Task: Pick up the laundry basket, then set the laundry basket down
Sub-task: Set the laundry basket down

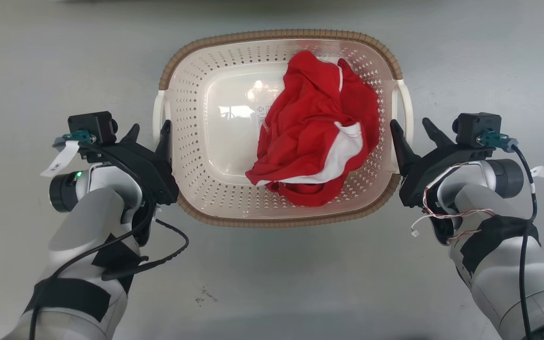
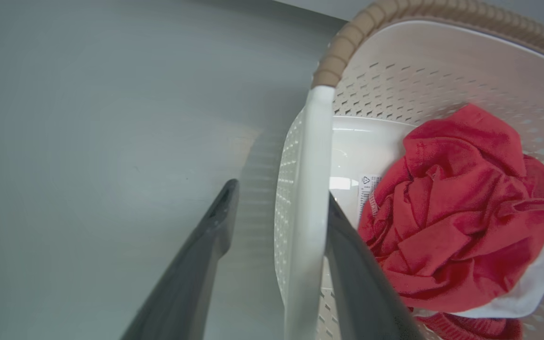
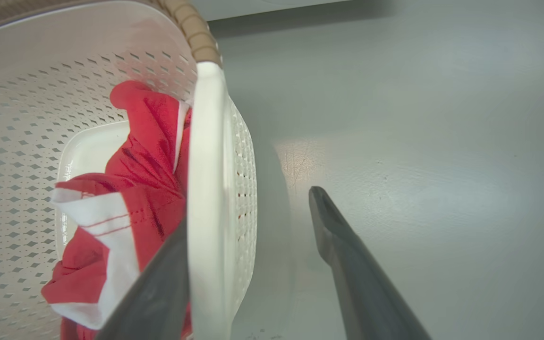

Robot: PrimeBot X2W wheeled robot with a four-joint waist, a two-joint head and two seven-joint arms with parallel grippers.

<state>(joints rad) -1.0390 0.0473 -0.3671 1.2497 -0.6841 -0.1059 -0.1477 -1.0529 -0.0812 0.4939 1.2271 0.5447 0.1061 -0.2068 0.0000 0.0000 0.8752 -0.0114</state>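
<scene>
The laundry basket (image 1: 234, 66), cream with perforated sides and a brown woven-look rim, sits on the grey floor in the head view. A crumpled red and white garment (image 1: 317, 132) lies in its right half. My left gripper (image 1: 149, 133) is open and straddles the white left handle (image 1: 158, 109). In the left wrist view that handle (image 2: 310, 189) runs between the two fingers of the left gripper (image 2: 279, 194), close against the inner one. My right gripper (image 1: 412, 126) is open astride the right handle (image 1: 407, 105). The right wrist view has this handle (image 3: 206, 189) inside the right gripper (image 3: 250, 210).
Bare grey floor (image 1: 272, 283) lies all around the basket, with a few dark specks (image 1: 203, 296) near the front. Loose cables hang from both forearms, one black loop (image 1: 173, 250) at the left and thin wires (image 1: 442, 217) at the right.
</scene>
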